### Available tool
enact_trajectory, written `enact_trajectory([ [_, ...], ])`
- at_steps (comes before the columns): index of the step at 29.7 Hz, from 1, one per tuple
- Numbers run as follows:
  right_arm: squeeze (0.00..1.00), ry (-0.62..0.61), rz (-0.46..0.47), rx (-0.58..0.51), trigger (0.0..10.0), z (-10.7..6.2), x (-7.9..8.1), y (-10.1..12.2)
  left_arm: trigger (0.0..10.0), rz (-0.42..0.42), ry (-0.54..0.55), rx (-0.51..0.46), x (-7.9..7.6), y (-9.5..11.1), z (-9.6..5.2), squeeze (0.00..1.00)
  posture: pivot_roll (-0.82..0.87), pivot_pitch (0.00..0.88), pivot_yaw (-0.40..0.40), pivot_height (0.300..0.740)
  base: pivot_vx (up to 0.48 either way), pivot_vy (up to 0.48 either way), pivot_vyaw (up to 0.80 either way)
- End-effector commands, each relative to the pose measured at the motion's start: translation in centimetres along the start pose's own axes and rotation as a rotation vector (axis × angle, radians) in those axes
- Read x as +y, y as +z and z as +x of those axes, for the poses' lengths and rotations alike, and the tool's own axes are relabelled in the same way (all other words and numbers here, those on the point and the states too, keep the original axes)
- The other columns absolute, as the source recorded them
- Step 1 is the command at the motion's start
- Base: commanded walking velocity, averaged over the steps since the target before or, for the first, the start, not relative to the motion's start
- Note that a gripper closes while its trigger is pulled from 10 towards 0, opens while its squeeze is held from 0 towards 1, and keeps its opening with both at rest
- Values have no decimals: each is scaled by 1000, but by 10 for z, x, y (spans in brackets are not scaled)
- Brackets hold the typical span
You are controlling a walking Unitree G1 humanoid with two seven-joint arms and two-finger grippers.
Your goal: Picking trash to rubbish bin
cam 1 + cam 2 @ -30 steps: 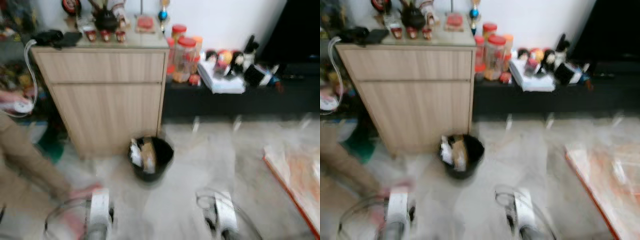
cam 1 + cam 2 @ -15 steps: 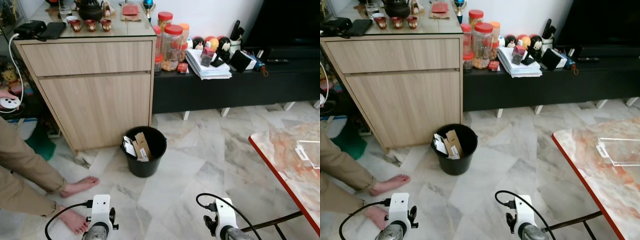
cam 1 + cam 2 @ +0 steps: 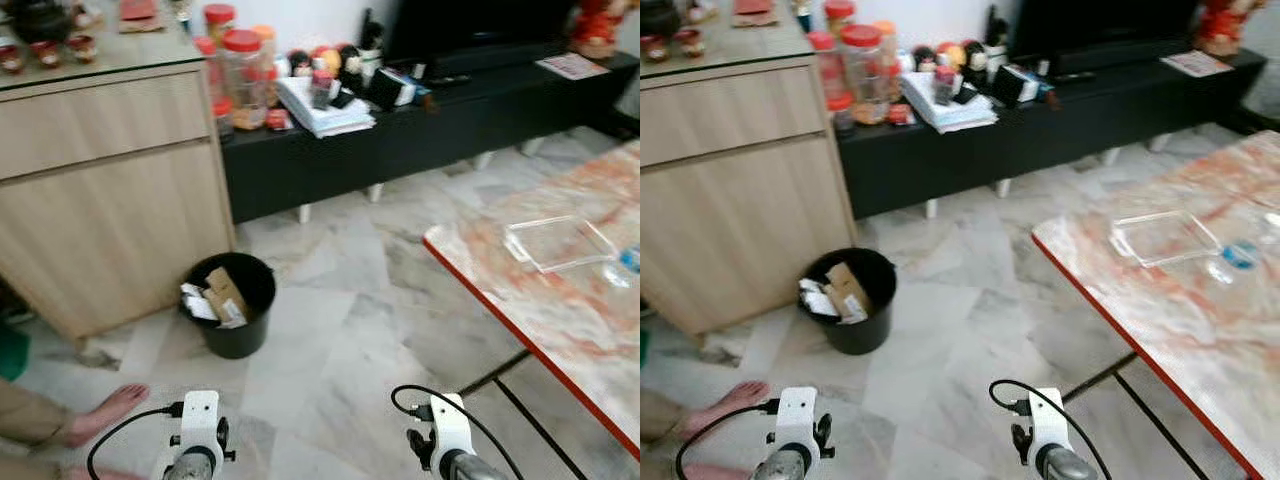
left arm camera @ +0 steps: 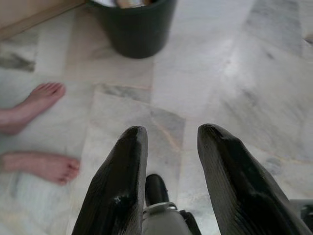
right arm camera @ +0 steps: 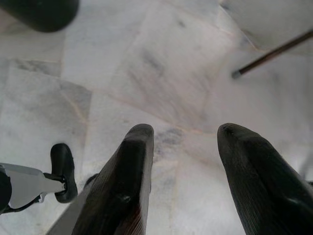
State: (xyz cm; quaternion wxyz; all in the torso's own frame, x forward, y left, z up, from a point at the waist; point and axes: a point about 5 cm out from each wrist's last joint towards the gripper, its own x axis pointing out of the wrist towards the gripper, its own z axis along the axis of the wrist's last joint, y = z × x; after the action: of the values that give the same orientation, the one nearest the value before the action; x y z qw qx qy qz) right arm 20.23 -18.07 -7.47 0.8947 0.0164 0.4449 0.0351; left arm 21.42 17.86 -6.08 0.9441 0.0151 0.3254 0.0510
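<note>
rubbish bin point(image 3: 231, 314) sits on the floor by the wooden cabinet point(image 3: 105, 190), already holding scraps, and with the left gripper point(image 4: 168, 166) and right gripper point(image 5: 183, 169) both spread apart and empty, i'd head for the marble table point(image 3: 520, 300) and find the trash first.

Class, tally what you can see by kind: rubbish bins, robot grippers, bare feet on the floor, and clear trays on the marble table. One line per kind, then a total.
Rubbish bins: 1, the black bin
Robot grippers: 2, the left gripper and the right gripper
Bare feet: 2, foot and foot
Clear trays: 1, tray on the marble table
Total: 6
</note>
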Motion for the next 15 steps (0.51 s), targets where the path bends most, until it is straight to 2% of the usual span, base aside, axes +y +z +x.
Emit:
enact_trajectory([
  [1,0,-10,3,10,10000,-1,-3,-2,10000,-10,-3,9,-1,-2,-1,0,40,100,-97,740,0,0,-800],
  [11,0,-12,1,8,10000,0,-3,-1,10000,-14,3,16,-1,-2,0,0,38,102,-96,740,0,0,-800],
  [12,0,-12,3,6,10000,0,-2,0,10000,-15,6,19,0,-2,0,0,40,105,-92,740,0,480,-800],
  [15,0,-11,2,6,10000,0,-2,0,10000,-9,14,16,1,-1,0,0,46,107,-95,740,0,446,0],
])
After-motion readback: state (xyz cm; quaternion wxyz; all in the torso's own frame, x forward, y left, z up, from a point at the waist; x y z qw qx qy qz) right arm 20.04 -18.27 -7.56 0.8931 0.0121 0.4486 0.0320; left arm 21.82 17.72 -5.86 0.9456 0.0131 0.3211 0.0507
